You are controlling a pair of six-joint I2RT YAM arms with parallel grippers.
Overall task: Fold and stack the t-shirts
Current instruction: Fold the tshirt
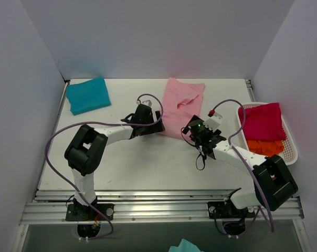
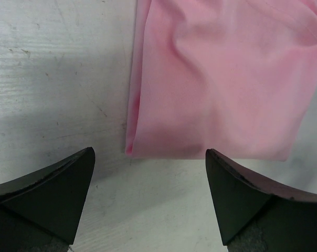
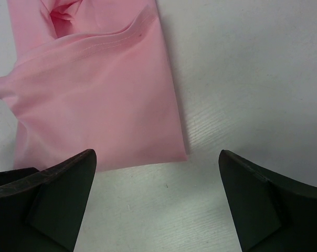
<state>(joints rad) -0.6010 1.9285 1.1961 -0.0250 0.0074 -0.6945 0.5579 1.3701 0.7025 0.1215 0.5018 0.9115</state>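
A light pink t-shirt (image 1: 180, 104) lies partly folded at the back middle of the table, its near edge toward the arms. My left gripper (image 1: 150, 125) stands open just short of its near left corner (image 2: 131, 149), with bare table between the fingers (image 2: 59, 194). The open right gripper (image 1: 194, 130) hovers at the near right corner (image 3: 180, 153), holding nothing. In the wrist views the left gripper (image 2: 149, 152) and right gripper (image 3: 157, 152) are both just short of the pink hem. A folded teal-blue t-shirt (image 1: 87, 94) rests at the back left. Magenta-red (image 1: 262, 121) and orange (image 1: 265, 147) t-shirts lie in a basket.
The white slotted basket (image 1: 291, 149) sits at the table's right edge. Grey walls close in the back and both sides. Purple cables loop over both arms. A scrap of teal cloth (image 1: 185, 245) shows below the table's front rail.
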